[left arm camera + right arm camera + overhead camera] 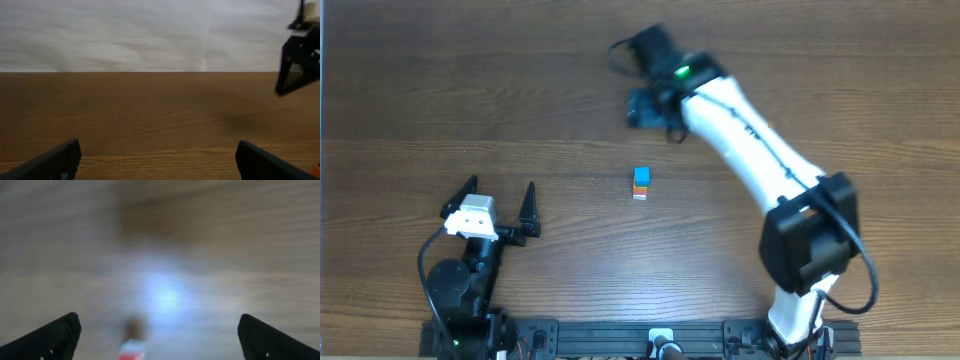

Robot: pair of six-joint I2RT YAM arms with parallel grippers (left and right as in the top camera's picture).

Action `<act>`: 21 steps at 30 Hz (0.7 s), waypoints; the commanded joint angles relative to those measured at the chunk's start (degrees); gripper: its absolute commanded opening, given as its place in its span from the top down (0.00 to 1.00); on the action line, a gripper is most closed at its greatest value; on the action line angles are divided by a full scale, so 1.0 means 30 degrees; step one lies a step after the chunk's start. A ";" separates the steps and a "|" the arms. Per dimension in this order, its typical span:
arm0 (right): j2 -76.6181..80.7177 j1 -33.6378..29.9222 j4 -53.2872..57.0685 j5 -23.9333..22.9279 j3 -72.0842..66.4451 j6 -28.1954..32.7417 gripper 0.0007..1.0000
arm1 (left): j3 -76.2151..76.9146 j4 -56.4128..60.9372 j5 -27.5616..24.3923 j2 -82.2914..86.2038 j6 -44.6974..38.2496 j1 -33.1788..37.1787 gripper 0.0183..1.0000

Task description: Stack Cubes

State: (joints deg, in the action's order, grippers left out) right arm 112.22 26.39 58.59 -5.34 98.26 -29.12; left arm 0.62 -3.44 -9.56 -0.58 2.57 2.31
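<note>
Moving behind the cube stack [640, 183], right gripper [159, 322] gapes empty; left gripper [501, 185] also wide

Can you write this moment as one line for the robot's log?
cube stack: standing, blue on top | left gripper: open, empty, apart from stack | right gripper: open, empty, lifted

Cube stack [640, 183] at table [520, 100] centre; right end effector [645, 108] behind it, left end effector [500, 186] front-left.
</note>
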 commanded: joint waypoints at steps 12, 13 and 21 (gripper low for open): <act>-0.5537 -0.7876 -0.2616 -0.0678 -0.5180 0.6324 0.01 | -0.0095 -0.0051 0.0080 0.0138 -0.0270 -0.0073 0.00; -0.6397 -0.8276 -0.3206 -0.0175 -0.6127 0.6397 0.01 | -0.0095 -0.0051 0.0080 0.0138 -0.0270 -0.0073 0.00; -1.4469 -0.9770 -0.6674 0.1275 -1.3559 0.7541 0.01 | -0.0095 -0.0051 0.0080 0.0138 -0.0270 -0.0073 0.00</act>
State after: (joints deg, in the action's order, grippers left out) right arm 76.09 -3.18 41.06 -3.86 63.77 -9.26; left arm 0.62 -3.44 -9.58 -0.58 2.57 2.31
